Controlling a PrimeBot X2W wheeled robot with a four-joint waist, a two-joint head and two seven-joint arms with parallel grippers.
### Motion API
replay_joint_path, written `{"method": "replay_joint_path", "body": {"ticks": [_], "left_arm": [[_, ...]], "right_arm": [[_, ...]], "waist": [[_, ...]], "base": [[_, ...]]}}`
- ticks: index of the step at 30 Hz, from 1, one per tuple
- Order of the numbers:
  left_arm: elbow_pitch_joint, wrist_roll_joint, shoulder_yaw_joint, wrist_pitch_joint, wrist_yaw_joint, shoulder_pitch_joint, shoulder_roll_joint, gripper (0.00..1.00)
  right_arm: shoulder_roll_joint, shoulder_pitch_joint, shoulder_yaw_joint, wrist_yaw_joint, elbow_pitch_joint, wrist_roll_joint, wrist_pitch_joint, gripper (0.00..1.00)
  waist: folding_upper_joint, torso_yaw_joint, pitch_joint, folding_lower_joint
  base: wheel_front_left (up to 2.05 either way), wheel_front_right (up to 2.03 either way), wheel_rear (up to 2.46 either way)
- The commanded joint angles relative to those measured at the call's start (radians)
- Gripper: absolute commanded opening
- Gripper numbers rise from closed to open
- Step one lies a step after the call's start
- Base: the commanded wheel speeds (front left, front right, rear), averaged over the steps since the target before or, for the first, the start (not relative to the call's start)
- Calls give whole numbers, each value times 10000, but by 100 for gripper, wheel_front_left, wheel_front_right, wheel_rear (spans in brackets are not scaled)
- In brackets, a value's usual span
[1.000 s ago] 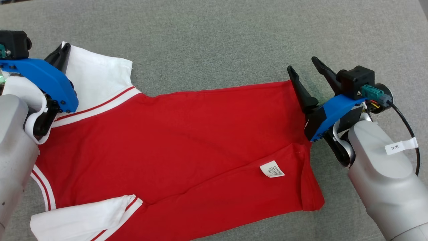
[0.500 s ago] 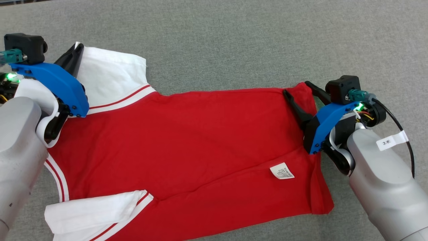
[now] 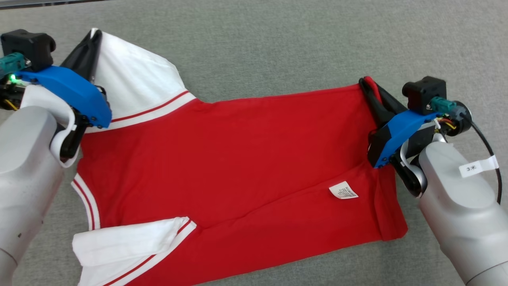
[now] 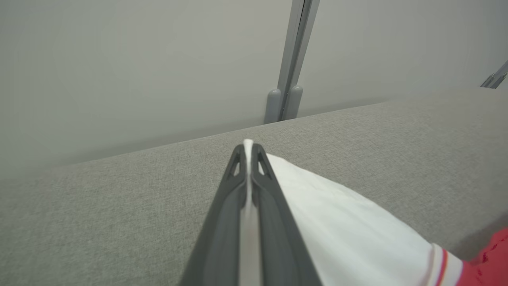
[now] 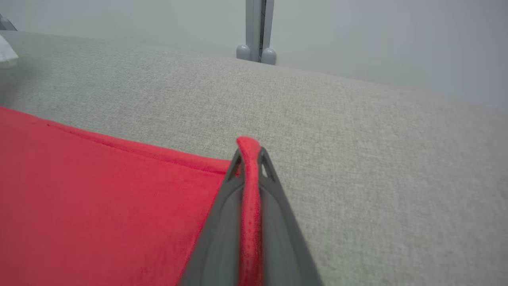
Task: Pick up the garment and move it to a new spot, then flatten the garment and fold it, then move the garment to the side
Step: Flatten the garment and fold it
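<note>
The garment [image 3: 238, 159] is a red shirt with white sleeves and red-striped trim, spread across the grey cloth surface with a white care label [image 3: 343, 190] showing. My left gripper [image 3: 94, 37] is shut on the far white sleeve [image 4: 337, 214], whose edge pokes out between the fingertips [image 4: 248, 149]. At the right, my right gripper [image 3: 367, 81] is shut on the red hem corner [image 5: 248, 145]. A second white sleeve [image 3: 127, 242] lies folded at the near left.
The grey fabric-covered table [image 3: 278, 47] extends beyond the shirt on the far side and to the right. A pale wall with a vertical grey post [image 4: 291, 59] stands behind the table's far edge.
My right gripper went from open beside the hem to shut on its corner. The left gripper lifted the white sleeve. The whole picture has shifted, so the camera moved.
</note>
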Motion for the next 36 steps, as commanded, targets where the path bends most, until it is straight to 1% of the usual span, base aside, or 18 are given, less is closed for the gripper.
{"method": "replay_joint_path", "body": {"ticks": [1,3,7,12,14,16,18,23,25,29,36], "left_arm": [[-100,-77,-40,-168,-9,54,-78,0],[-236,-87,-107,-303,-9,249,-105,0],[-711,-150,-277,-393,-9,644,-64,0],[-1637,-28,-102,-529,2,1461,370,0],[-2210,68,151,-545,95,1929,507,0],[-2954,244,549,-544,240,2487,661,0],[-3758,591,966,-547,498,3057,802,0],[-5785,1278,1906,-549,1102,4789,881,0],[-6400,1566,2100,-548,1344,5355,947,0],[-7417,1780,2450,-549,1729,6391,1028,0],[-8448,1818,2454,-550,2244,7675,1214,0]], "right_arm": [[62,-60,-45,-2,283,-176,-205,0],[203,-11,-103,-1,526,-269,-414,0],[209,157,-192,-1,851,-380,-690,0],[209,418,-449,-1,1089,-492,-1051,0],[182,579,-554,-1,1120,-536,-1143,0],[148,727,-672,-1,1088,-585,-1205,0],[127,915,-824,-1,992,-628,-1238,0],[90,1471,-1274,-1,524,-810,-1255,0],[120,1732,-1458,-1,303,-925,-1256,0],[198,2186,-1746,-1,-74,-1100,-1259,0],[237,3009,-2244,-1,-706,-1317,-1254,0]], "waist": [[0,123,-91,-1],[0,225,-189,-1],[0,380,-316,-1],[0,526,-494,-1],[0,589,-572,-1],[0,664,-642,-1],[0,746,-716,-1],[0,953,-904,-1],[0,1017,-978,-1],[0,1111,-1135,-1],[0,1345,-1321,-1]], "base": [[0,0,0],[0,0,0],[0,0,0],[0,0,0],[0,0,0],[0,0,0],[0,0,0],[0,0,0],[0,0,0],[0,0,0],[0,0,0]]}}
